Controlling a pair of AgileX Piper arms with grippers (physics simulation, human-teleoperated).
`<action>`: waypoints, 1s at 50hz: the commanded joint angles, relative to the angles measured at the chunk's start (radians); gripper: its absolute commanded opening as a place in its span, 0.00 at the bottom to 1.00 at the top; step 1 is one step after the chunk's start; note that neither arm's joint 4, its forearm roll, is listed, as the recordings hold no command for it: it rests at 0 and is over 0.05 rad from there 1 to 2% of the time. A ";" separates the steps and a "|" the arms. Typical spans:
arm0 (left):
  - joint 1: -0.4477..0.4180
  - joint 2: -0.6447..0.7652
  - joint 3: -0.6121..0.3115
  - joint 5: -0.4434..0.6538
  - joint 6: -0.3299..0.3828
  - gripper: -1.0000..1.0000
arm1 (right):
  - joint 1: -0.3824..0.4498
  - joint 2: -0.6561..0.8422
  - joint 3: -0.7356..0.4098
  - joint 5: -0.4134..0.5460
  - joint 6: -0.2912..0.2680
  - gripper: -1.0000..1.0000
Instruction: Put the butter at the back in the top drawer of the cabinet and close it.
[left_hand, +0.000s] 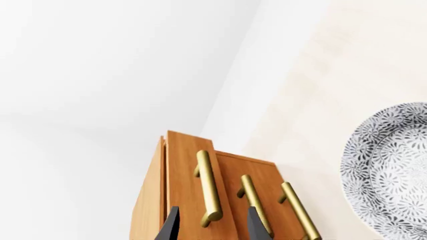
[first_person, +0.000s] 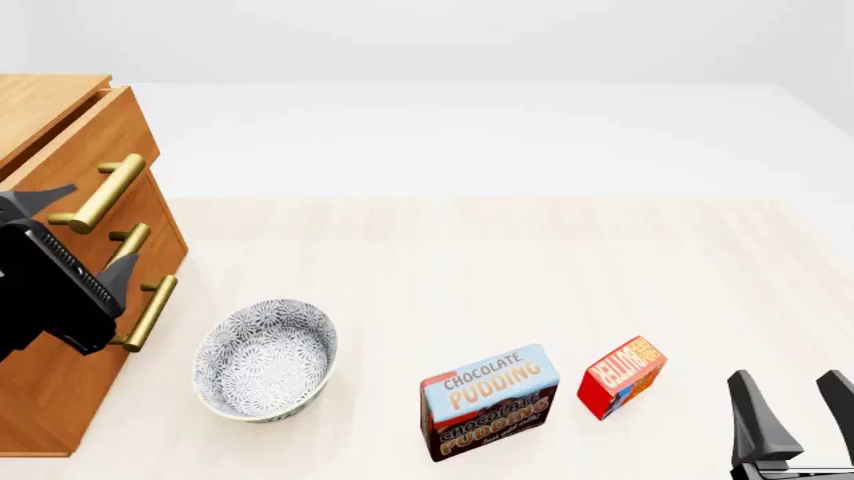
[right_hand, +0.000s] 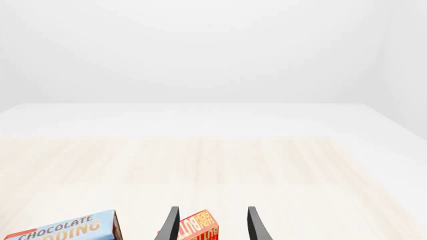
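The butter (first_person: 622, 377), a small red box with an orange band, stands on the table near the front, right of centre. My right gripper (first_person: 794, 410) is open, near the front edge and to the right of the butter, not touching it. In the right wrist view the butter (right_hand: 198, 227) shows ahead between the open fingers of the right gripper (right_hand: 210, 223). The wooden cabinet (first_person: 54, 390) stands at the left. Its top drawer (left_hand: 187, 170) sits slightly further out than the two below. My left gripper (first_person: 91, 232) is open, its fingers on either side of the top drawer's brass handle (left_hand: 208, 187).
A blue-and-brown Chocolate Pudding box (first_person: 490, 400) stands just left of the butter. A patterned grey bowl (first_person: 264, 360) sits on the table between the cabinet and the pudding box, close to the left arm. The two lower drawers have like brass handles (first_person: 147, 312).
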 joint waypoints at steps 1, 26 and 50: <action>0.051 0.004 0.010 -0.015 0.012 1.00 | 0.000 0.000 0.000 0.000 0.000 1.00; 0.061 0.017 0.013 -0.026 0.024 1.00 | 0.000 0.000 0.000 0.000 0.000 1.00; 0.069 0.055 0.019 -0.067 0.018 1.00 | 0.000 0.000 0.000 0.000 0.000 1.00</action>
